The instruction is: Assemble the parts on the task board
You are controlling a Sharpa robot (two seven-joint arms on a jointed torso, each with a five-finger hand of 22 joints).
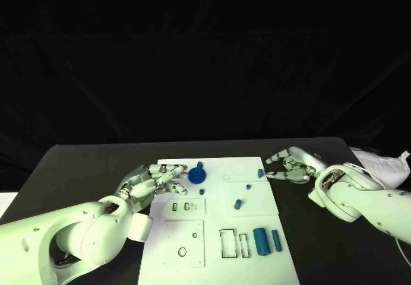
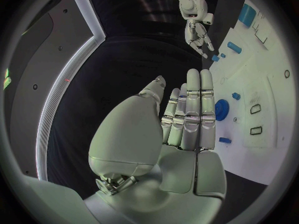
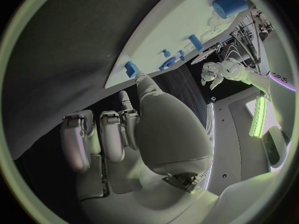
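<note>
Nearest me, big blue cylinders (image 1: 261,241) lie untouched on the task board (image 1: 257,264). My left hand (image 1: 157,180), empty, fingers extended, sits by the blue gear (image 1: 197,175); I'd close gently on its rim. My right hand (image 1: 290,165), fingers loosely curled around nothing, hovers beside a small peg (image 1: 260,173) at the far edge.

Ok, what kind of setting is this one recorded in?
Most likely a robotics lab test bench, not a home or a factory line. A white task board with cut-outs and small blue parts lies on a black table before a black backdrop, with the left hand and right hand open beside it.
</note>
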